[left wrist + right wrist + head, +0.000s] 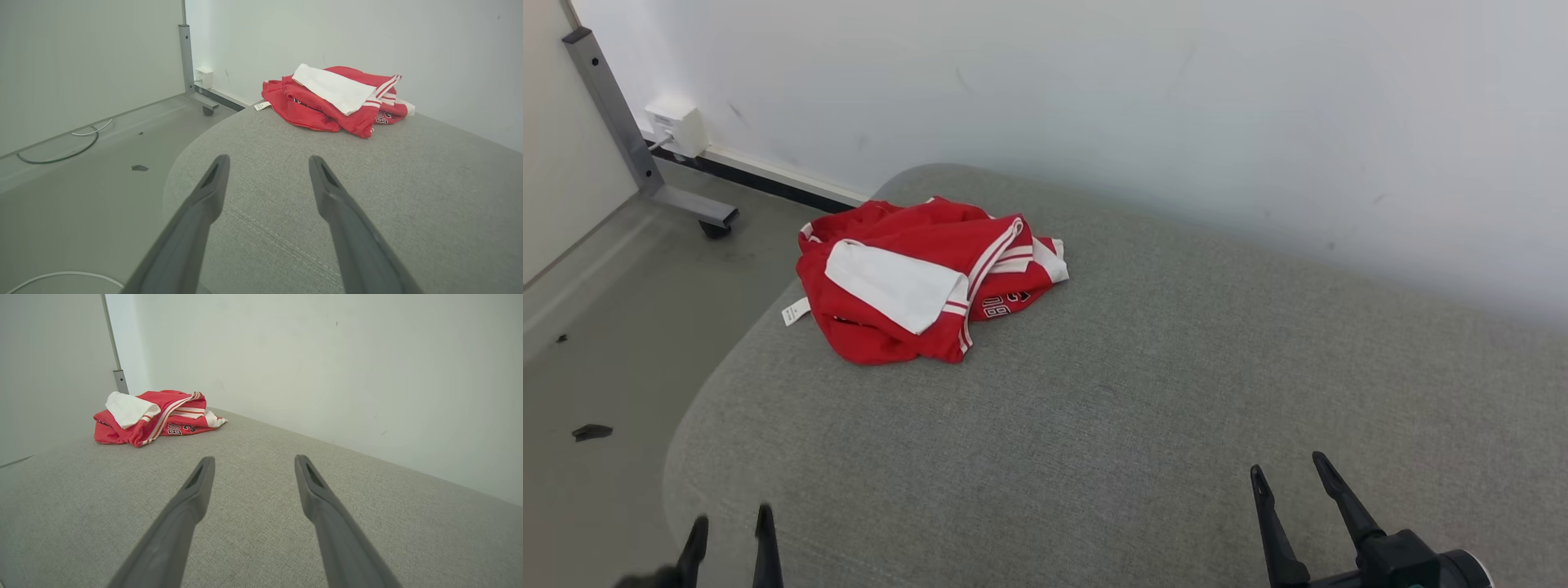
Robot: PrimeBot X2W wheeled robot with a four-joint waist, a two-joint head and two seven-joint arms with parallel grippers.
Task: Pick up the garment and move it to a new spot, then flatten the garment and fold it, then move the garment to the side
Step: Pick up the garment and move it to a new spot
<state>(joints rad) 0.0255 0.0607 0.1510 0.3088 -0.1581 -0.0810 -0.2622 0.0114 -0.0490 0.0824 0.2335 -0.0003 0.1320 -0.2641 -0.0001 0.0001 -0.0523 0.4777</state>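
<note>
A red garment [915, 278] with white panels and stripes lies crumpled in a heap at the far left corner of a grey upholstered surface [1143, 392]. A white label sticks out at its left. The garment [335, 98] sits well ahead of my left gripper [267, 161], whose fingers are spread with nothing between them. From the right wrist view the garment [151, 416] lies far off to the upper left, and my right gripper [253, 459] is open and empty. In the head view the left gripper [731, 518] and right gripper [1286, 465] hover near the front edge.
A white wall [1176, 98] runs close behind the surface. Left of it the floor [596, 359] drops away, with a grey metal leg on a caster [645, 155], a white wall socket [676, 124], cables [61, 151] and small dark scraps [591, 431].
</note>
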